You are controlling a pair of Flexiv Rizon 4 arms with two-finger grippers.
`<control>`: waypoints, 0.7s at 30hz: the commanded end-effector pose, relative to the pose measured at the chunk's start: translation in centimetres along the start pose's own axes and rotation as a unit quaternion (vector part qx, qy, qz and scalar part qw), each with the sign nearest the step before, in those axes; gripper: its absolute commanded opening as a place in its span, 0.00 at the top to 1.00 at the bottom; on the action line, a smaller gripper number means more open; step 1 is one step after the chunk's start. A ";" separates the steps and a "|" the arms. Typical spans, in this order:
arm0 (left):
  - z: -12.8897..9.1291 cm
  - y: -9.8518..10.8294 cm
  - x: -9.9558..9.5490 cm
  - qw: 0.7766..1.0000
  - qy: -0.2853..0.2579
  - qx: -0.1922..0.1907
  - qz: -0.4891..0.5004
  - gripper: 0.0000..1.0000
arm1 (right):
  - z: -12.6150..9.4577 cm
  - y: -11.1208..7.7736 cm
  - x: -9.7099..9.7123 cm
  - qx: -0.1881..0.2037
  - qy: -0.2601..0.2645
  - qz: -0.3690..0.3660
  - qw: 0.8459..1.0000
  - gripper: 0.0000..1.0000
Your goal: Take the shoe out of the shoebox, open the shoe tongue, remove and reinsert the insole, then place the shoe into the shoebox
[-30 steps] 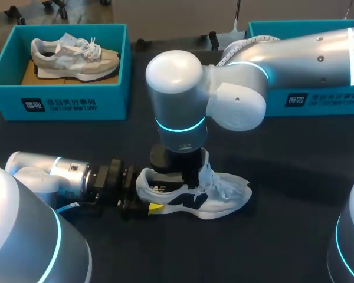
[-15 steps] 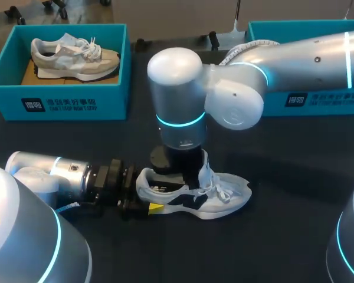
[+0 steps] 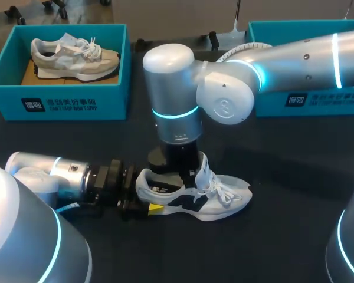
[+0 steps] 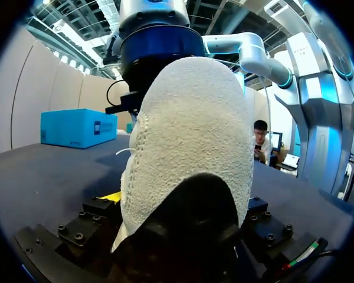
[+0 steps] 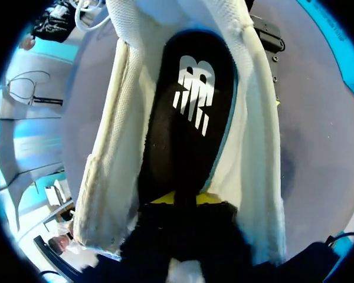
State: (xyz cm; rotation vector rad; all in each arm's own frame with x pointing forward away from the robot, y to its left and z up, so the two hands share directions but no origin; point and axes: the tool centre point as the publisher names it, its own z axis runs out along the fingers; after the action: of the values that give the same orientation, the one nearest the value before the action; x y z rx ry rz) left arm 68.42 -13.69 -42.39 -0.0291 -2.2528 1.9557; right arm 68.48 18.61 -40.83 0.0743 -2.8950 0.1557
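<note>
Right hand (image 5: 186,199) in shoe (image 5: 252,147); logoed insole (image 5: 189,118)

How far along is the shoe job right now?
Done: the shoe sits out on the table, tongue lifted open. In hand: left gripper clamps the heel while right gripper is down in the opening at the insole. Remaining, apparently: pulling it out, reinserting it, boxing the shoe.

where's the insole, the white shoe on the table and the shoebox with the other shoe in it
insole (image 5: 189,118): right wrist view, middle of its black top surface
white shoe (image 3: 235,197): head view, toe end
shoebox (image 3: 115,100): head view, bare part of its front wall
</note>
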 end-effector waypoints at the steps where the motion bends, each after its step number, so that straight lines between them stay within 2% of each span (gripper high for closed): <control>1: -0.1 0.2 -0.2 1.000 -0.002 -0.001 -0.001 1.00 | 1.4 0.4 0.9 0.003 0.010 0.001 1.000 1.00; 10: -0.1 0.2 -0.2 1.000 -0.002 -0.001 -0.001 1.00 | -0.1 -0.2 2.0 -0.021 -0.007 0.012 1.000 1.00; 17: -0.1 0.2 -0.2 1.000 -0.002 -0.001 -0.001 1.00 | -1.6 -1.6 2.8 -0.085 -0.035 0.010 0.996 1.00; 21: -0.1 0.2 -0.2 1.000 -0.002 -0.001 -0.001 1.00 | -2.1 -2.0 3.0 -0.107 -0.038 0.005 0.993 1.00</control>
State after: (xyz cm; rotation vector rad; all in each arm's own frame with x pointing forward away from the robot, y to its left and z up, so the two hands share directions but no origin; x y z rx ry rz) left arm 68.40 -13.68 -42.34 -0.0296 -2.2526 1.9557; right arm 67.21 18.62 -38.77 0.0363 -2.9487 -0.0318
